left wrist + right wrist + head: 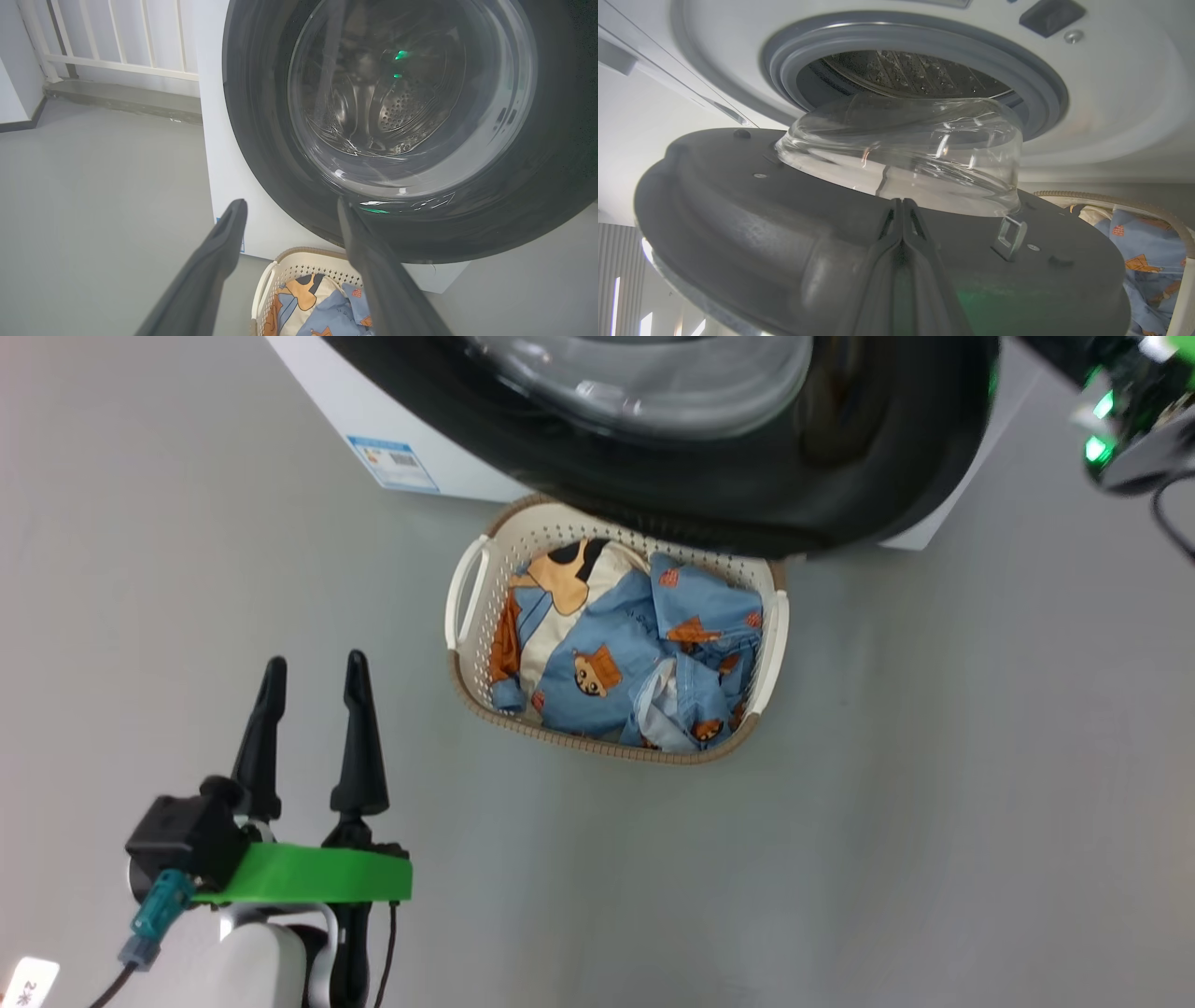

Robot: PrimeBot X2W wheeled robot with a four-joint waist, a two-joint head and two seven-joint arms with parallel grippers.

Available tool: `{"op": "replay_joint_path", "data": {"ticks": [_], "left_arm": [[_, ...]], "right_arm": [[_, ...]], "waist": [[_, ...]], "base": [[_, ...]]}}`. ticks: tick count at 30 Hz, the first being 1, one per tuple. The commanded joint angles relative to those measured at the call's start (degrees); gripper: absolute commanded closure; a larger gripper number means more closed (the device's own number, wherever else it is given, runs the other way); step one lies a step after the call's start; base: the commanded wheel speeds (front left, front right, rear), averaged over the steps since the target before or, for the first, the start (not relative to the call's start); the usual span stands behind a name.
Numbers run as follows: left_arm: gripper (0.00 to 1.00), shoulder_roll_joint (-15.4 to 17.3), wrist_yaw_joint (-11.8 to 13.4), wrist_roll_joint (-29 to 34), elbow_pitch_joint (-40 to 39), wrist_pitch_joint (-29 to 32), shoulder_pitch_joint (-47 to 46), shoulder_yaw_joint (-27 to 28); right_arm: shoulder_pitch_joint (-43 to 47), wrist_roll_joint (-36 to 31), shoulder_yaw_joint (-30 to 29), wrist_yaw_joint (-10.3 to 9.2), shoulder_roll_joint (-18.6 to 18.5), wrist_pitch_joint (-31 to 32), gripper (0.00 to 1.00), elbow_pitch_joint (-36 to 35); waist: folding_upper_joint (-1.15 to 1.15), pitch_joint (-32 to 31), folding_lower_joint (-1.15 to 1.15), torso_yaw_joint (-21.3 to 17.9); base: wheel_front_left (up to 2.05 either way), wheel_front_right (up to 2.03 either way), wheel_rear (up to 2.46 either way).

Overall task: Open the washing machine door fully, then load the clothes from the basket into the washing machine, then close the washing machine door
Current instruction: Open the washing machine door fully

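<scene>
**Door** (738, 210). Rigid, hinged and probably fairly heavy, with a clear glass bowl (901, 144) at its centre. Judged behaviour: it swings on a fixed arc and cannot be lifted or shifted sideways. The glossy outer rim is likely slippery, and the bowl should not be loaded. Push on the matte inner face beside the latch hook (1008, 235), or hook a finger behind the rim edge.

Position: partly open, standing off the machine (1111, 93) front. The gasket (1036, 84) and drum (915, 70) are exposed behind the bowl. In the head view the door's lower rim overhangs the far edge of the basket (476, 644).

**Right claw** (903, 203). Fully closed, fingers pressed together, holding nothing. Its tips lie at the door's inner face just below the bowl. Contact looks likely but cannot be confirmed.

**Clothes** (635, 653). Soft, light and limp. Expect them to drape and trail when lifted. Pinch a raised fold near the middle of the heap. They fill the basket, which stands on the floor (934, 803) against the machine's front edge.

**Left claw** (316, 663). Wide open and empty. It hangs over bare floor near the basket's left handle without touching it, fingers pointing toward the machine.
</scene>
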Motion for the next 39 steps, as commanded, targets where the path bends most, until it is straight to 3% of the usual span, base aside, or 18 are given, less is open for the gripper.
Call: {"op": "replay_joint_path", "data": {"ticks": [1,18,39], "left_arm": [[0.00,1.1,-0.5,1.2,-0.6,-0.4,1.3,2.3],[0.00,2.3,-1.7,2.3,3.0,-0.4,7.2,4.4],[0.00,3.3,-1.6,0.9,3.3,2.4,9.1,3.2]], "right_arm": [[2.7,1.4,1.2,0.33,2.6,1.3,1.00,-2.2],[22.7,3.3,0.5,0.33,7.0,3.7,1.00,-8.7],[31.9,3.8,-1.1,0.33,11.8,6.9,1.00,-12.7]], "waist": [[0.00,-2.8,0.00,-0.5],[0.00,-15.8,0.00,5.3],[0.00,-19.2,0.00,13.6]], "base": [[0.00,0.00,0.00],[0.00,0.00,0.00],[0.00,0.00,0.00]]}}
